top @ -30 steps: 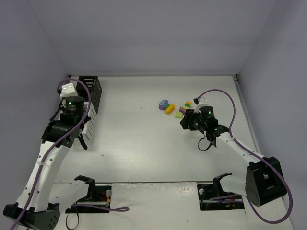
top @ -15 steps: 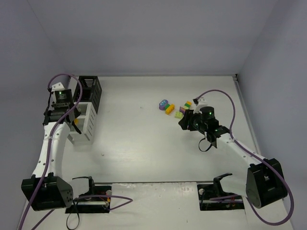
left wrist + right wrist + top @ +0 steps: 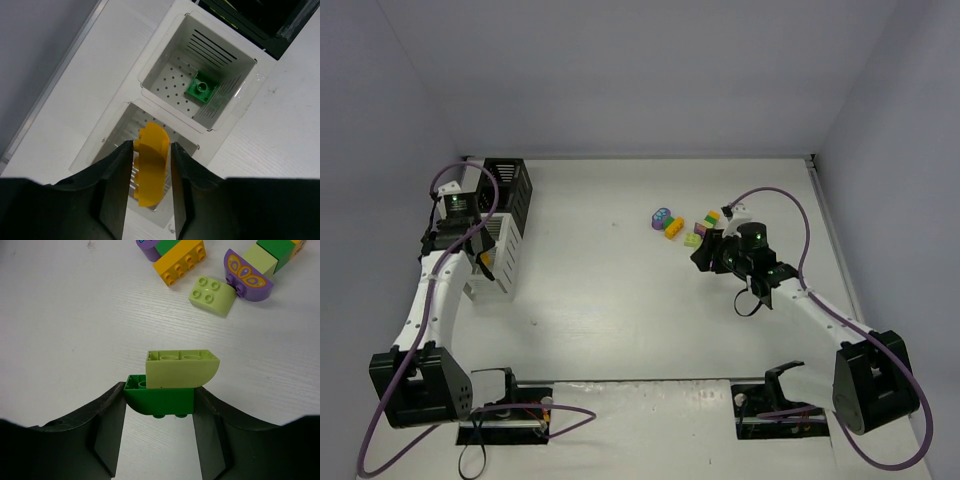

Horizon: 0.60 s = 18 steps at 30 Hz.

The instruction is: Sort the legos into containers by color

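Note:
My left gripper (image 3: 152, 145) hangs over the nearest white container (image 3: 112, 137) and is opening, letting a yellow lego (image 3: 152, 170) drop into it. The middle white container (image 3: 215, 50) holds one dark green lego (image 3: 202, 89). The black container (image 3: 260, 25) is at the row's far end. My right gripper (image 3: 159, 390) is shut on a dark green lego (image 3: 160, 401) with a light green lego (image 3: 182, 369) stuck on top, held just above the table. Loose legos (image 3: 685, 228) lie beyond it.
The row of containers (image 3: 498, 235) stands against the left wall. The loose pile includes a yellow-orange brick (image 3: 181, 260), a small light green brick (image 3: 212, 295) and a purple piece (image 3: 247, 275). Cables loop from both arms.
The left arm has lowered its gripper with the yellow lego over the white containers. The right arm has hardly moved.

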### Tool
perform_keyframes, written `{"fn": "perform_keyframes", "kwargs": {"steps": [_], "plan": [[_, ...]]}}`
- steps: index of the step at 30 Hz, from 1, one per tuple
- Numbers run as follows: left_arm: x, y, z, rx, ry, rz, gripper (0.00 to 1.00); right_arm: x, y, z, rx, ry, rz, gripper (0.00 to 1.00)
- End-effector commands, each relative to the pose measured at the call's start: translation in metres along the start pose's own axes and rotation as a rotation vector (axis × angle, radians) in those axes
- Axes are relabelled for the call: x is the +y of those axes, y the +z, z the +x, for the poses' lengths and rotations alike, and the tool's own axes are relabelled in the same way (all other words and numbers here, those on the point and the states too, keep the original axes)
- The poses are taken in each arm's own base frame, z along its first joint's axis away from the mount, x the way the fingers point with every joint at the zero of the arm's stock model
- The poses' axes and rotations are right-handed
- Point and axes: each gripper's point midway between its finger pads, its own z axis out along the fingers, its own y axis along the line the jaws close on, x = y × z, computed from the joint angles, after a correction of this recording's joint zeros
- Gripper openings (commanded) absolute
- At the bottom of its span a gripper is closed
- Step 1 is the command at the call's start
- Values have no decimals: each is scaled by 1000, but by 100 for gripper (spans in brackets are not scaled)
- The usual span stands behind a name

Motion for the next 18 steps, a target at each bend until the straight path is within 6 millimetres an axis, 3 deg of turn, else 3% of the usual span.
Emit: {"fn": "perform_keyframes", "kwargs": {"steps": [1,7,11,14,18], "plan": [[-5,-6,-21,-81,-56,33,31,10,-4,-26,-98,-16,-44,0],[-6,-18,-26,-104,-51,60,50,16,-4,-27,-102,-35,-79,0],[-9,-29,-32,-124,-55,98,54,29,-6,-30,-107,-81,-138,0],[-33,-48,-41,-145,-54,249,54,51,-11,-39,-145,-177,-195,0],[-83,-81,-46,-136,4,482,53,85,-15,-47,-171,-322,-242,0]]}}
